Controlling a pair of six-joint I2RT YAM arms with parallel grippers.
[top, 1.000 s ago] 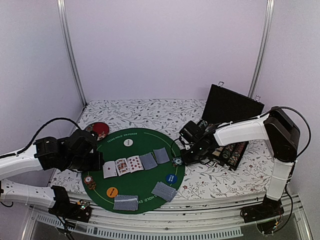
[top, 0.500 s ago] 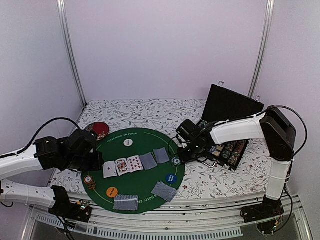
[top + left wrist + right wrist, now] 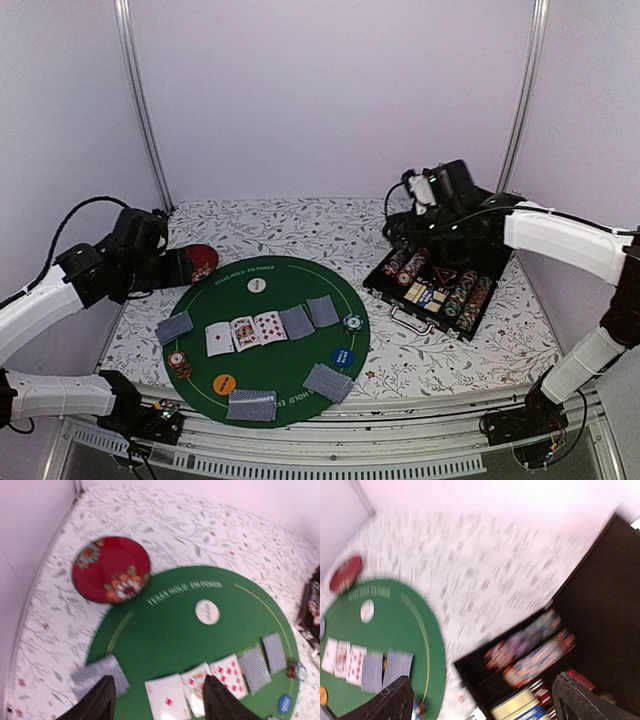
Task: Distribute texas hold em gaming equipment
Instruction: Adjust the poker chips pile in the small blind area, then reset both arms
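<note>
My left gripper (image 3: 157, 702) hangs wide apart above the left edge of the green mat (image 3: 165, 625). My right gripper (image 3: 485, 700), also spread wide, hovers over the chip case (image 3: 600, 605).

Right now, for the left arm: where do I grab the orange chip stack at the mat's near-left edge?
Grip the orange chip stack by its round sides, left hand coming straight down. It is short and sits flat on the green mat, so a sideways approach would likely hit the mat. Close low to catch every chip. The face-down cards behind it lie apart.
</note>
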